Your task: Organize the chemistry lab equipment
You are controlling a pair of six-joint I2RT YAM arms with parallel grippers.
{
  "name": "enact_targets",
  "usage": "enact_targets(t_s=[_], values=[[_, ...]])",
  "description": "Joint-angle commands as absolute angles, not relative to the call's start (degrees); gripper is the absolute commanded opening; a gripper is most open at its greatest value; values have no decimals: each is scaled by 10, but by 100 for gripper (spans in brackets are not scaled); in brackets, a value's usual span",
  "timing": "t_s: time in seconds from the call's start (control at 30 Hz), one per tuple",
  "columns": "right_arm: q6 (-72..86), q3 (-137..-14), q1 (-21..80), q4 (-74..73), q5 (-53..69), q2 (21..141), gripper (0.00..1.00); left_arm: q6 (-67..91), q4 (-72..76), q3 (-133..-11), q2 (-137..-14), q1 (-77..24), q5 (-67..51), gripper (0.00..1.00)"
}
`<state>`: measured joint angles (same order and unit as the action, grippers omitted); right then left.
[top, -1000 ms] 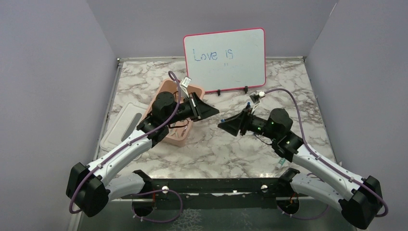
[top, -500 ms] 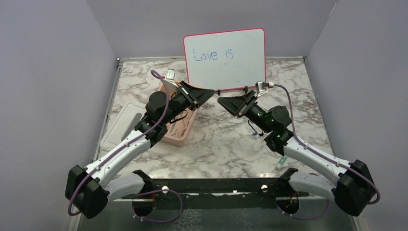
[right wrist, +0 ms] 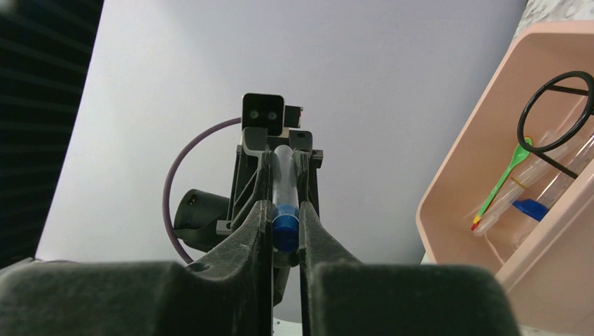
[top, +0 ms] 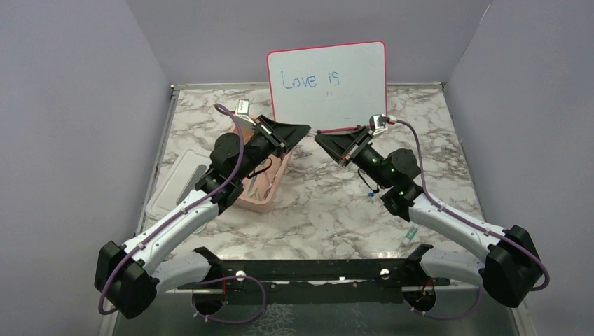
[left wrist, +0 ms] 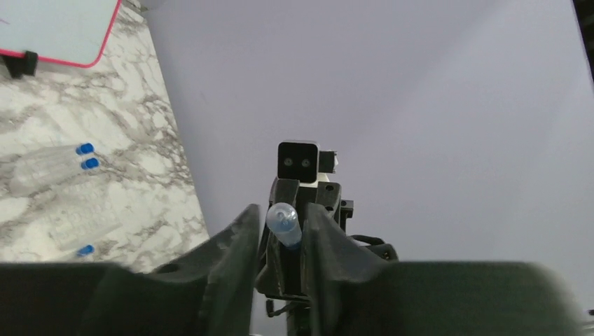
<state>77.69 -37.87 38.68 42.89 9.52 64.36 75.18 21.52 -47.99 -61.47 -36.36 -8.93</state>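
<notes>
A clear tube with a blue cap [right wrist: 284, 175] hangs in the air between my two grippers, in front of the whiteboard. My left gripper [left wrist: 280, 217] is letting go of its rounded clear end [left wrist: 283, 220]. Facing it tip to tip, my right gripper [right wrist: 284, 210] is shut on the blue cap [right wrist: 285, 225]. From above, the left gripper [top: 302, 130] and right gripper [top: 321, 138] meet nose to nose. The pink tub [right wrist: 483, 161] holds a black wire ring stand [right wrist: 553, 105], a green-handled tool [right wrist: 508, 175] and capped tubes [right wrist: 530, 208].
The pink-framed whiteboard [top: 329, 84] stands at the back, just behind the grippers. A white lid [top: 175, 178] lies left of the pink tub [top: 260, 205]. Loose blue-capped tubes [left wrist: 52, 164] lie on the marble table under the right arm. A small item [top: 410, 234] lies near the front right.
Both arms rose and swung toward the whiteboard until their tips met. The right gripper went from wide open to shut on the tube's cap. The left gripper began to let go.
</notes>
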Motion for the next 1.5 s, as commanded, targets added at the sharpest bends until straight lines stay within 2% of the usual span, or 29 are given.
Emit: enact_targets(t_s=[0.0,0.1,0.23,0.4,0.53,0.73,1.0,1.47], values=[[753,-407,387,392,57,625,9,732,191,-485,-597,-361,-74,46],[707,-406,386,349,52,606,8,699,144,-489,-585,-357,-68,70],[607,-434,382,211,54,578,8,607,76,-493,-554,-346,-70,85],[462,-507,379,-48,20,551,7,431,-26,-515,-520,-344,-76,86],[373,-588,379,-278,-39,556,7,286,-92,-545,-513,-344,-131,86],[322,-664,378,-494,-148,601,6,200,-124,-533,-498,-344,-167,86],[317,-684,371,-504,-298,720,6,210,-65,-475,-516,-344,-240,86],[232,-654,277,-351,-215,817,6,211,-65,-461,-519,-345,-232,86]])
